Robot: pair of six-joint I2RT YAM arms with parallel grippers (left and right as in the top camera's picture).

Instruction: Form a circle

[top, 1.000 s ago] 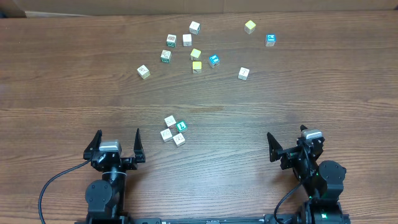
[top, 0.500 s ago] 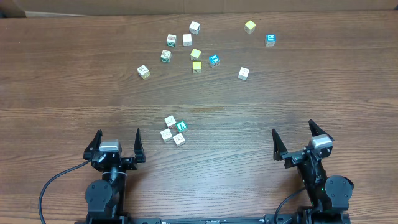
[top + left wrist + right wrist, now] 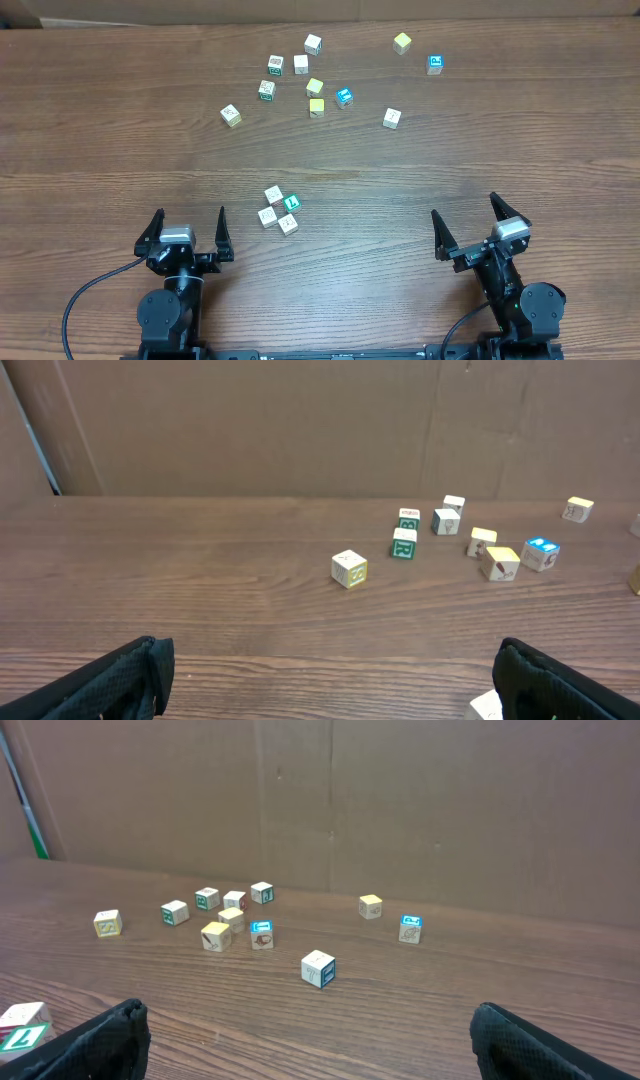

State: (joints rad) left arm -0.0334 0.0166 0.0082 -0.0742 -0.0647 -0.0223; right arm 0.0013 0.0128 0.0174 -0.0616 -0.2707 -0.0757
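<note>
The circle [image 3: 279,209] is a tight cluster of small whitish printed cubes, one with a green face [image 3: 291,203], on the wooden table near the front centre. My left gripper [image 3: 189,214] stands open to the left of it, with nothing between its fingers. In the left wrist view that gripper [image 3: 332,650] frames bare wood, and one whitish cube [image 3: 485,707] peeks out beside the right finger. My right gripper [image 3: 465,210] is open and empty, well to the right of the cluster. Its wrist view [image 3: 310,1015] catches the cluster's edge [image 3: 22,1025] at the lower left.
Several loose cubes lie scattered across the back of the table, among them a yellow one [image 3: 402,42], a blue-faced one [image 3: 435,64] and a white one [image 3: 392,118]. A brown cardboard wall [image 3: 300,420] closes the far side.
The right gripper has swung round to face the table's far side and ended slightly to the left of where it was half a second ago. The left gripper and the cubes have not moved.
</note>
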